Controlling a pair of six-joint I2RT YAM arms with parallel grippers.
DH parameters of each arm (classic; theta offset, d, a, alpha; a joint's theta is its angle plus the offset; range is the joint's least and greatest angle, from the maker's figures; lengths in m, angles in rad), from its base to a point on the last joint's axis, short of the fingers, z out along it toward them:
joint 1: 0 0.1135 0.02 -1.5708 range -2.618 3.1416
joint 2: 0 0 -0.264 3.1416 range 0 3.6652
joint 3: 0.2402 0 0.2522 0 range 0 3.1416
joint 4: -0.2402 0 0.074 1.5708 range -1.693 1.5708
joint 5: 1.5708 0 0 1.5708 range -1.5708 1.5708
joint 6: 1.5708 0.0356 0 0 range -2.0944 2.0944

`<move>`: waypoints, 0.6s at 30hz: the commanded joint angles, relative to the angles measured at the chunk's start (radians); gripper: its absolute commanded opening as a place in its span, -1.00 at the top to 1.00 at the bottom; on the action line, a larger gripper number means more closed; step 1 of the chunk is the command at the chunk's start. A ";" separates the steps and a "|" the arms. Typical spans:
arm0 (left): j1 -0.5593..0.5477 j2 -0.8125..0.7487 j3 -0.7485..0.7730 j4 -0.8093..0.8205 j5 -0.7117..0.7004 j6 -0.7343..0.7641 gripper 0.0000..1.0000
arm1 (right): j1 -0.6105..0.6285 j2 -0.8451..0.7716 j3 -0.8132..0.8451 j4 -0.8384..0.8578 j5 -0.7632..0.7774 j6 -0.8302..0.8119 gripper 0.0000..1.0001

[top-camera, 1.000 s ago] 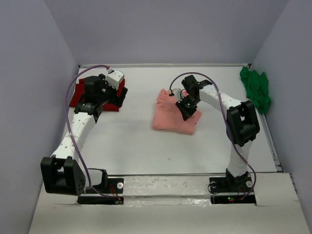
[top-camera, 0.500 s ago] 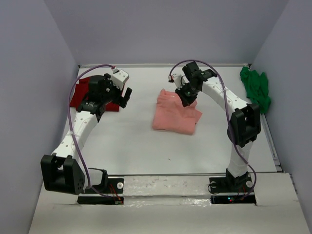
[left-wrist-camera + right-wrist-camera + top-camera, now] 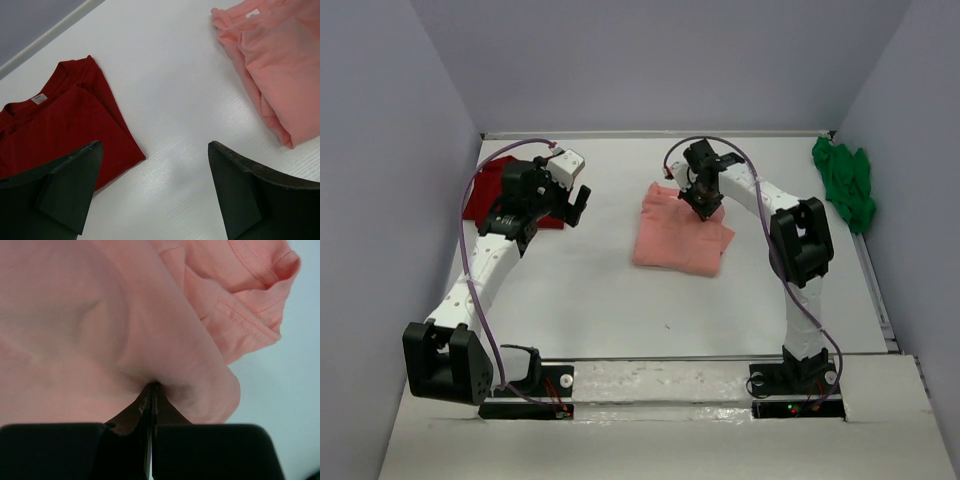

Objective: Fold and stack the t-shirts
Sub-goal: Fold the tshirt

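The salmon-pink t-shirt (image 3: pixel 680 235) lies folded at the table's middle. My right gripper (image 3: pixel 704 203) is shut on a pinch of its cloth at the far edge, and the fold bulges around the closed tips (image 3: pixel 152 386). The dark red t-shirt (image 3: pixel 488 188) lies folded at the far left, its small neck label (image 3: pixel 39 98) showing in the left wrist view. My left gripper (image 3: pixel 576 205) is open and empty above bare table between the red shirt (image 3: pixel 65 125) and the pink shirt (image 3: pixel 277 65). The bright green t-shirt (image 3: pixel 845 182) lies crumpled at the far right.
Grey walls enclose the white table (image 3: pixel 590 290) on the left, back and right. The arm bases (image 3: pixel 660 385) stand on a strip at the near edge.
My right gripper has moved from the pink shirt's right side toward its far edge. My left gripper has barely moved.
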 commanded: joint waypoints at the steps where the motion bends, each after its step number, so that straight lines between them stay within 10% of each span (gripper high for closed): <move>1: 0.000 -0.042 -0.014 0.051 0.009 0.012 -0.98 | 0.008 0.086 0.030 0.100 0.170 -0.001 1.00; 10: 0.000 -0.047 -0.035 0.062 0.014 0.022 -0.98 | -0.001 0.305 0.119 0.144 0.365 0.034 1.00; 18: 0.001 -0.064 -0.032 0.061 0.022 0.016 -0.98 | -0.001 0.155 0.156 0.065 0.226 0.028 1.00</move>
